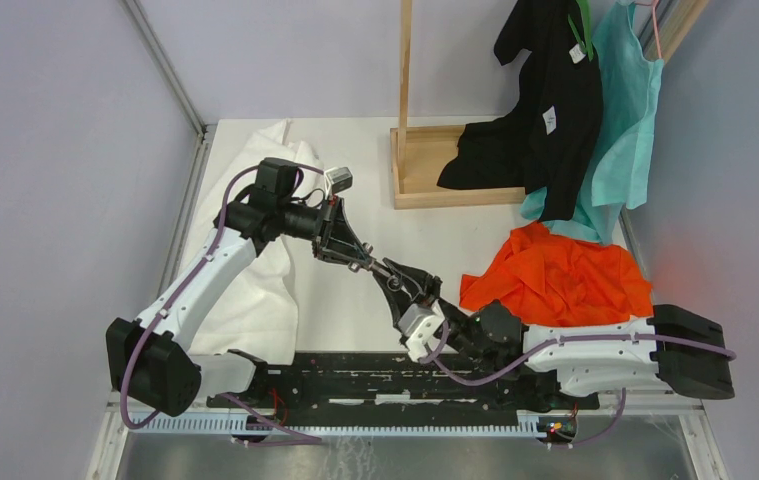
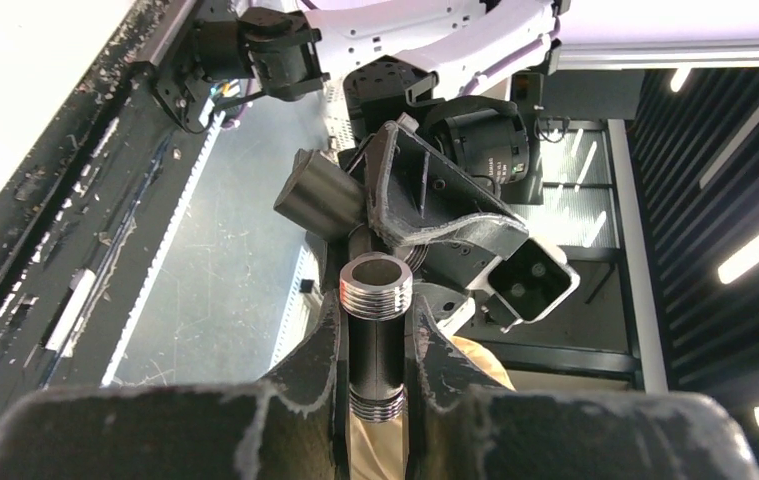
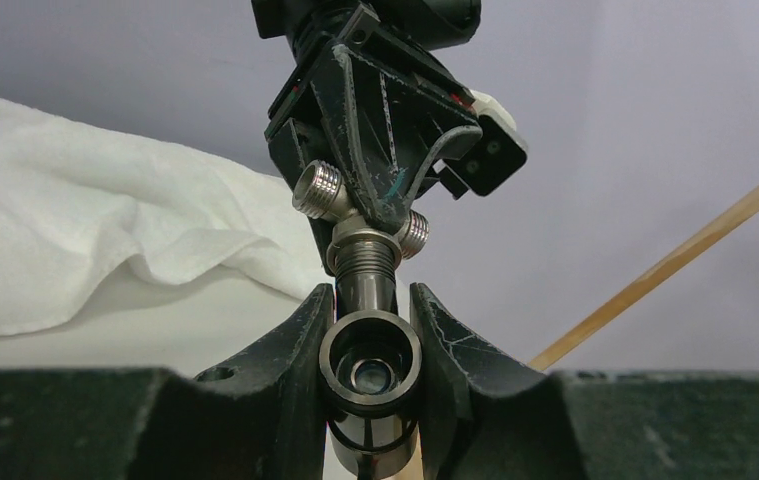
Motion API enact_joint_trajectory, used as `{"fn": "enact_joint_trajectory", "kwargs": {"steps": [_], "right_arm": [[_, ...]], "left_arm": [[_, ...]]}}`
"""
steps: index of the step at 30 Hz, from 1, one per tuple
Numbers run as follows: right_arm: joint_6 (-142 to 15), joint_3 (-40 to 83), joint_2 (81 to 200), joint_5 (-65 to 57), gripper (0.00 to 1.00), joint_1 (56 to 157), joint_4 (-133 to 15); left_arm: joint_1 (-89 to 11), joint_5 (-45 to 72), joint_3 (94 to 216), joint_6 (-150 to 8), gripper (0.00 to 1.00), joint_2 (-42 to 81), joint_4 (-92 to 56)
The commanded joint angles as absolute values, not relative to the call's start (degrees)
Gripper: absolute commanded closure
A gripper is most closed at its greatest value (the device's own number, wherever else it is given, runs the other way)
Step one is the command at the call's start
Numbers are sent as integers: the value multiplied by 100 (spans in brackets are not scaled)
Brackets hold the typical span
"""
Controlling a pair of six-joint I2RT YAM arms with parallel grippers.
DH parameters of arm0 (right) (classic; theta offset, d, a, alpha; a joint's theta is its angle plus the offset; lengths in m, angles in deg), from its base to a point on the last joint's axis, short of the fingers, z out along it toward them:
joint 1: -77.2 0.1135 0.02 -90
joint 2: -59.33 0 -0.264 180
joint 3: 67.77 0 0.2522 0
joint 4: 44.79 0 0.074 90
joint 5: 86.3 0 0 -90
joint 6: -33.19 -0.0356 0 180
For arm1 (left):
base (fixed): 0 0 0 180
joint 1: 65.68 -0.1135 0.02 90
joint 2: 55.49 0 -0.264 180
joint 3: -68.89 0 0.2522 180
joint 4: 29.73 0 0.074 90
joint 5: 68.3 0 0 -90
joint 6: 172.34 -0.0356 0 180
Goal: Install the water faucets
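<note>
L end effector [image 2: 375, 345] pinching T fitting [image 3: 362, 248] | R end effector [image 3: 367, 318] pinching socket fitting [image 3: 369, 372] | midair over mid tabletop [image 1: 455, 235] | I judge axes collinear, thread facing socket, left-far to right-near

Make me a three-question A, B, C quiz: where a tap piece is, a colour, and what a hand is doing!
1. Where is the T-shaped fitting?
A. lying flat
B. in the air, stem lined up with the tube fitting
C. inside a box

2. What colour is the crumpled cloth beside the right arm?
A. orange
B. yellow
C. purple

3. The left gripper is
A. wide open
B. shut on the T-shaped fitting
C. out of sight

Answers: B, the right wrist view shows it raised, facing the tube; A, orange from above; B, it pinches the crossbar.
</note>
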State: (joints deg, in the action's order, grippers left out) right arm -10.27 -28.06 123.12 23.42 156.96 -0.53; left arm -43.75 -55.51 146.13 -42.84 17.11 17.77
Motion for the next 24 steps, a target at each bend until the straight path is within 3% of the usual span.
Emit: {"fn": "enact_joint_trajectory", "kwargs": {"steps": [1,19,24], "right_arm": [[-2520,-2653,12275,1500,99,15306,331],[-5718,-2896,12263,-474,99,13871,987],[-6688,-2575,12169,-1238,99,13337,283]], "left_arm": [[-4057,-5708,14637,-4601,97,1506,1719],[-4014,-5755,14211,-4571,97,954,905],[-4012,-5657,14160,-4598,97,831,754]]}}
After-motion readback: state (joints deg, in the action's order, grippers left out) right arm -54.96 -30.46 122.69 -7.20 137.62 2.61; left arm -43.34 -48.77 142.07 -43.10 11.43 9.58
